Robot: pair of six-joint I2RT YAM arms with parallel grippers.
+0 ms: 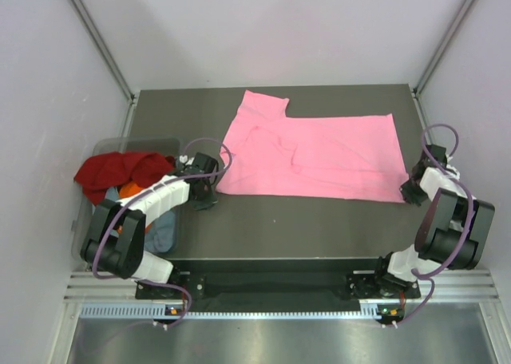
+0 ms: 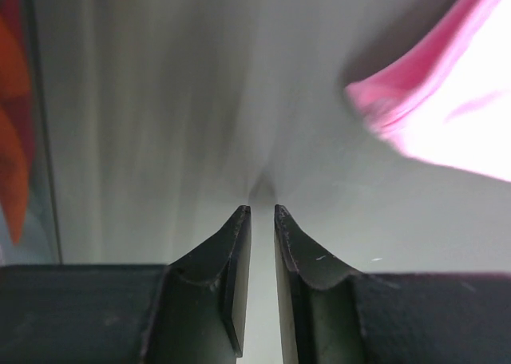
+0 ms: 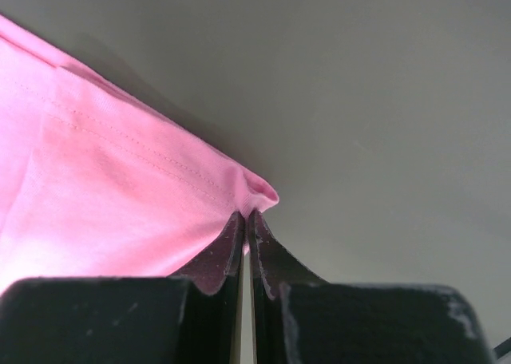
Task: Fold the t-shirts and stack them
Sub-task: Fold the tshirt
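A: So, what do we see of the surface and the room?

B: We see a dark grey flat desk (image 1: 279, 220) with a matt top. Pale plain walls (image 1: 279, 29) close it in on three sides, and slanting metal struts (image 1: 100, 41) run up the far corners. A clear plastic bin (image 1: 102, 150) stands at the desk's left edge.

A: And where do we find the shirts?

B: We find the bright pink cloth t-shirt (image 1: 335, 152) spread flat over the middle and right of the desk, with a flap jutting toward the far side at its left end. In the bin we make out a dark red cloth t-shirt (image 1: 112, 172) draped over the rim. An orange cloth t-shirt (image 1: 132, 190) lies under it, and a grey-blue cloth t-shirt (image 1: 164, 232) sits at the near end.

A: What do we say of the left pincer (image 2: 261, 211)?

B: We place it just beside the pink shirt's near left corner, between the shirt and the bin. From its wrist view we see its fingers a narrow slit apart, with only bare desk between them. The pink hem lies off to the upper right, apart from them.

A: And the right pincer (image 3: 247, 214)?

B: We see it pressed together on the pink shirt's near right corner, with the stitched hem bunched into a small fold at its tips.
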